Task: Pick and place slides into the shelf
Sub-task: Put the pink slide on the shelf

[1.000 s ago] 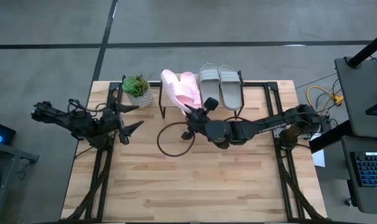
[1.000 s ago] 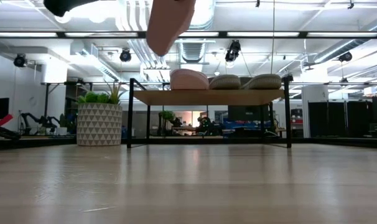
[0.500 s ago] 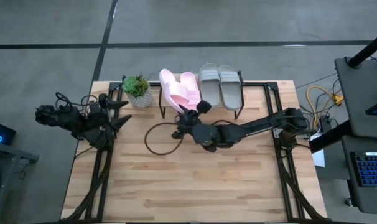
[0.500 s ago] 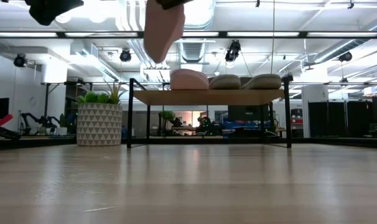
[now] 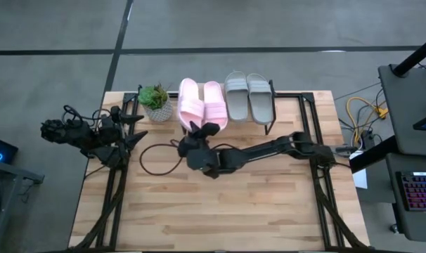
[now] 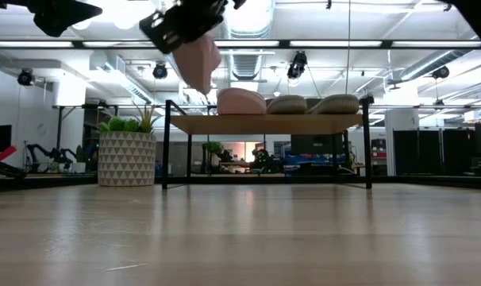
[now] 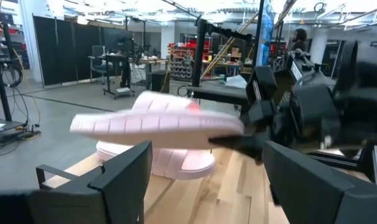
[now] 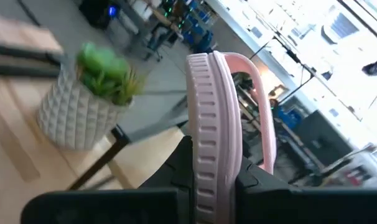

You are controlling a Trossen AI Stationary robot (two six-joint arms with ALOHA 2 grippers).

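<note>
While the near part of the wooden table (image 5: pixel 220 211) lay bare, the right gripper (image 5: pixel 193 139) hung above its middle, at the end of an arm that stretched in from three o'clock across the boards. Its fingers were clamped on a pink slide (image 5: pixel 191 111), which the right wrist view showed edge-on, the ribbed sole (image 8: pixel 208 143) pinched between the dark fingers and the strap arching to one side. In the low view that slide (image 6: pixel 197 62) hung toe-down in the air, above and to the nine o'clock side of the shelf (image 6: pixel 266 124), not touching the board. A loop of the arm's own black cable (image 5: pixel 157 154) hung in the air just beside the gripper, toward nine o'clock.

At nine o'clock on the table, well apart from the shelf, the left gripper (image 5: pixel 132 129) waited with its fingers spread and nothing between them; its wrist view looked across at the held slide and at the right arm (image 7: pixel 307 118) behind it.

Farther off, at twelve o'clock, the shelf stood along the far edge of the table. The other pink slide (image 5: pixel 214 104) lay flat on its top board, and from above the held one showed just beside it toward nine o'clock. Two grey slides (image 5: pixel 248 97) lay side by side on the board toward three o'clock, touching each other. A small potted plant (image 5: pixel 155 102) stood on the table just beside the shelf's nine o'clock end.
</note>
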